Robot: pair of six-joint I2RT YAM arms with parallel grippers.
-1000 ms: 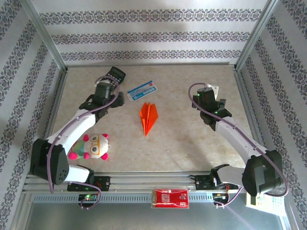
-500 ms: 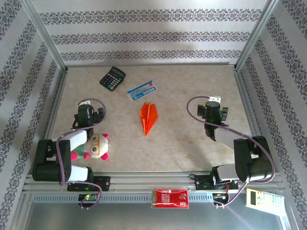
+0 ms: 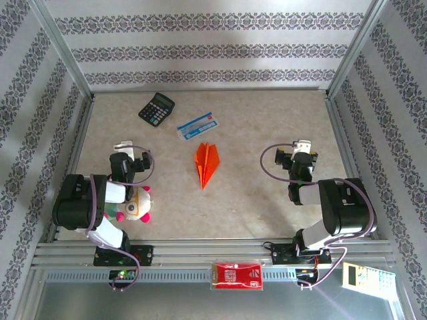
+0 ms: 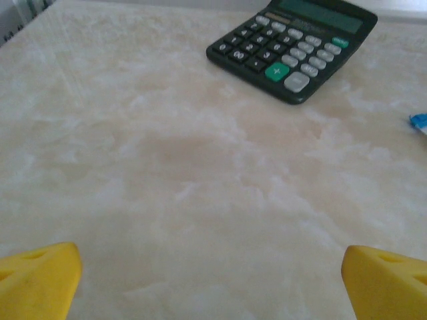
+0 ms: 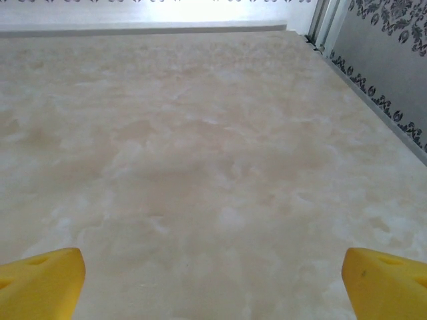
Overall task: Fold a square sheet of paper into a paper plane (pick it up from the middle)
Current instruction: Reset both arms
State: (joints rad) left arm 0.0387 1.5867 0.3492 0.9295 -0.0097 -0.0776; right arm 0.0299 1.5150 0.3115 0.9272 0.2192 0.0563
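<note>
Lying between left gripper (image 3: pixel 127 150) and right gripper (image 3: pixel 301 148) (both agape): the paper plane (image 3: pixel 206 165).

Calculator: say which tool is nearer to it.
Left. The left tool is just left of the calculator, closer to the bases; the right tool is far off to its right.

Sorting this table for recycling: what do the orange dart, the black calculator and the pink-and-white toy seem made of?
Orange dart: thin matte paper, judging by its sharp creases. Calculator: hard black plastic, slightly glossy casing. Toy: probably plush fabric, given its soft, rounded outline.
</note>
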